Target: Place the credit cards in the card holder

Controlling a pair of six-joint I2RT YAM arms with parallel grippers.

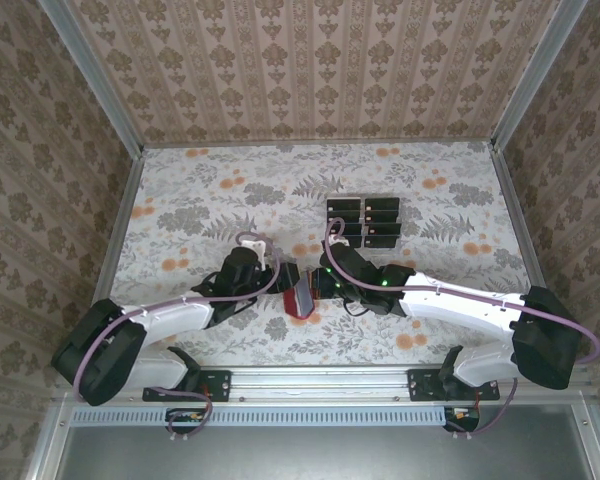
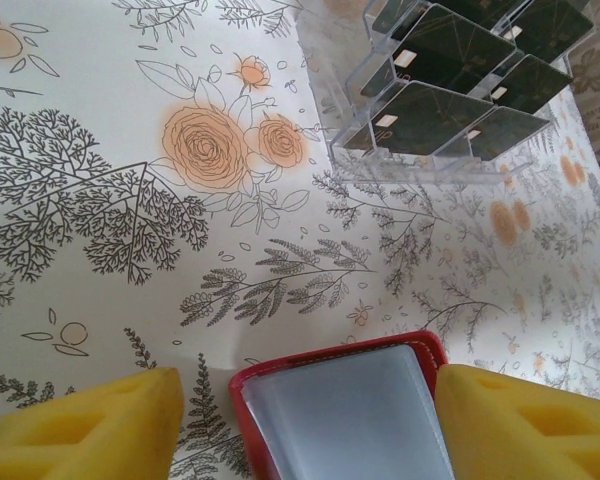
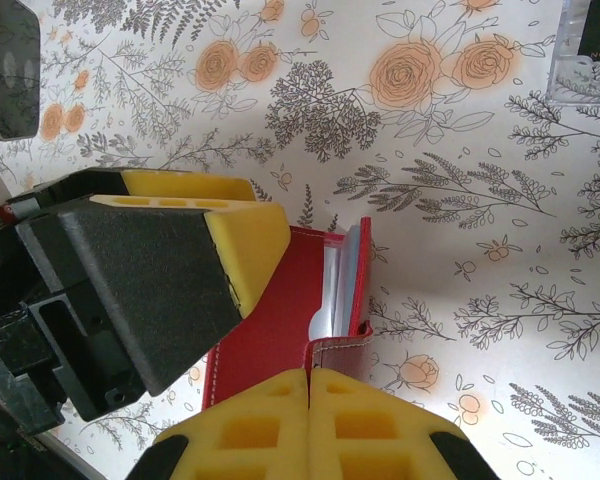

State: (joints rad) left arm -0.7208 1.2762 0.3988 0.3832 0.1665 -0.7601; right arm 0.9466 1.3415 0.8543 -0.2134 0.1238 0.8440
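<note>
The right end effector [image 3: 308,385] has its pads pressed together on a flap of the red wallet [image 3: 280,320]. The left end effector [image 2: 305,390] stands apart, with the wallet's edge between its pads and touching only one of them. Ahead of it, well apart, dark cards [image 2: 450,110] sit in a clear tray [image 2: 345,95] on the bench [image 2: 110,300].

One card [image 3: 592,28] bears a pale "V"; the smaller letters under it are cut off after "NO.8".
</note>
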